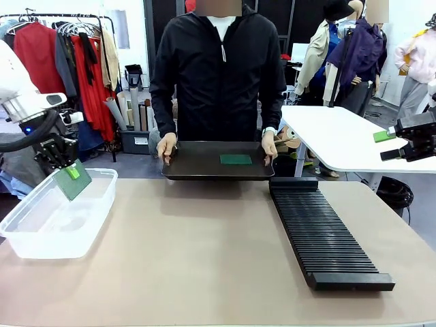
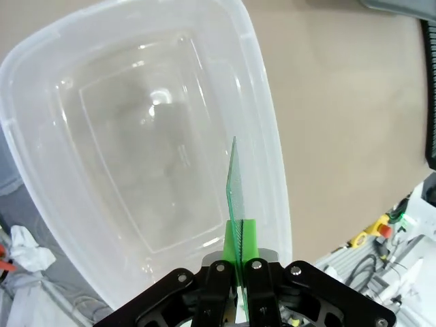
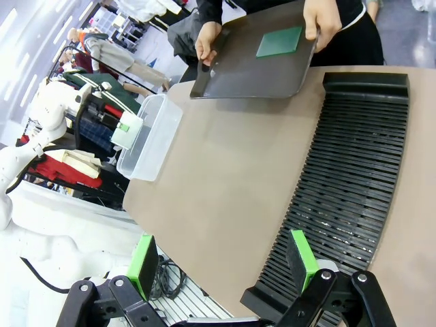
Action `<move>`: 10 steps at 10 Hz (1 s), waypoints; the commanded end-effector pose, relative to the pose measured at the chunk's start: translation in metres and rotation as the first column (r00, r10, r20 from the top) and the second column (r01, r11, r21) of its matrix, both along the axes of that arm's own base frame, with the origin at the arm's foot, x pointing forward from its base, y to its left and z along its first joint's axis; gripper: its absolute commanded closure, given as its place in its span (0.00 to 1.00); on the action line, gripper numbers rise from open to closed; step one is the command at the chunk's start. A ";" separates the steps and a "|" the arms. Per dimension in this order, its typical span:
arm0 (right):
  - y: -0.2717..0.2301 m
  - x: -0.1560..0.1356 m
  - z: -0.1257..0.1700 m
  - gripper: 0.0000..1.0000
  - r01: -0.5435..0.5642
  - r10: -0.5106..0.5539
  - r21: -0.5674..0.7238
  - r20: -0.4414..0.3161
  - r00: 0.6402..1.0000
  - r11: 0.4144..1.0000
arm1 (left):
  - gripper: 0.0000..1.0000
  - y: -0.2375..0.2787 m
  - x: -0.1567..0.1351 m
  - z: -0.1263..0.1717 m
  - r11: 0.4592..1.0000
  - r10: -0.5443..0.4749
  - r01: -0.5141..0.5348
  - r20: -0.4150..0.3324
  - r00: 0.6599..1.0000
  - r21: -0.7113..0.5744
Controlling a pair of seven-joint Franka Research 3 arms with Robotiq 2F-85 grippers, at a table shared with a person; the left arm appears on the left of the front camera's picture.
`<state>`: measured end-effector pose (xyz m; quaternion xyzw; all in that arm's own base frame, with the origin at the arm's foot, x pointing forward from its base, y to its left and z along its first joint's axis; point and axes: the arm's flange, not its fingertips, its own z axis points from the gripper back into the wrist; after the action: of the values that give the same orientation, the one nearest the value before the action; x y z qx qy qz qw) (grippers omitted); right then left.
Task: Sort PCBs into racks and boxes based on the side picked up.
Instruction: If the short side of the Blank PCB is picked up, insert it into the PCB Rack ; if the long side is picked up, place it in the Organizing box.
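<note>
My left gripper (image 1: 69, 168) is shut on a green PCB (image 1: 76, 182) and holds it upright over the far end of the clear plastic box (image 1: 27, 245). In the left wrist view the PCB (image 2: 233, 197) stands edge-on between the green pads, above the box (image 2: 267, 129). A second PCB (image 1: 236, 159) lies flat on the smooth black tray (image 1: 197, 167) that the person holds at the far edge. The long black slotted rack (image 1: 323, 235) lies on the right with nothing in its slots. My right gripper (image 1: 388, 145) hangs open beyond the rack; in its own view, the right gripper (image 3: 223, 262) is wide apart above the rack (image 3: 354, 170).
The person's hands (image 1: 166, 146) grip both ends of the tray. A white table (image 1: 340, 136) stands behind at the right. The tan tabletop (image 1: 191, 252) lies bare between box and rack.
</note>
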<state>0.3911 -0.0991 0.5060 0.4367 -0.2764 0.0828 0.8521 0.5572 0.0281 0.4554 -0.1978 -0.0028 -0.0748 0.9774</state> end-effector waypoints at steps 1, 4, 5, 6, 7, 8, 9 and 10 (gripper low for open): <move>0.001 0.000 0.001 0.00 0.002 -0.002 0.005 0.001 1.000 1.000 | 1.00 -0.003 0.000 -0.023 1.000 -0.006 0.005 0.036 0.999 0.028; 0.001 0.000 0.001 0.00 0.002 -0.002 0.005 0.001 1.000 1.000 | 1.00 -0.006 0.002 -0.052 1.000 0.000 0.000 0.057 0.998 0.008; 0.001 0.000 0.001 0.00 0.002 -0.002 0.005 0.001 1.000 1.000 | 1.00 -0.006 0.001 -0.060 1.000 0.000 0.000 0.059 0.998 -0.008; 0.001 0.000 0.001 0.00 0.002 -0.002 0.005 0.001 1.000 1.000 | 1.00 -0.005 0.000 -0.066 1.000 0.006 -0.005 0.067 0.998 -0.016; 0.001 0.000 0.001 0.00 0.002 -0.002 0.005 0.001 1.000 1.000 | 1.00 -0.005 -0.001 -0.075 1.000 0.010 -0.009 0.071 0.997 -0.022; 0.001 0.000 0.001 0.00 0.002 -0.002 0.005 0.001 1.000 1.000 | 1.00 -0.004 -0.001 -0.083 0.999 0.013 -0.010 0.078 0.997 -0.038; 0.001 0.000 0.001 0.00 0.002 -0.002 0.005 0.001 1.000 1.000 | 1.00 -0.002 -0.003 -0.091 0.998 0.016 -0.011 0.083 0.996 -0.058; 0.001 0.000 0.001 0.00 0.002 -0.002 0.005 0.001 1.000 1.000 | 1.00 -0.001 -0.004 -0.097 0.998 0.020 -0.014 0.083 0.996 -0.068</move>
<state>0.3911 -0.0991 0.5060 0.4367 -0.2764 0.0828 0.8521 0.5582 0.0249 0.3651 -0.2141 -0.0337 -0.0682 0.9738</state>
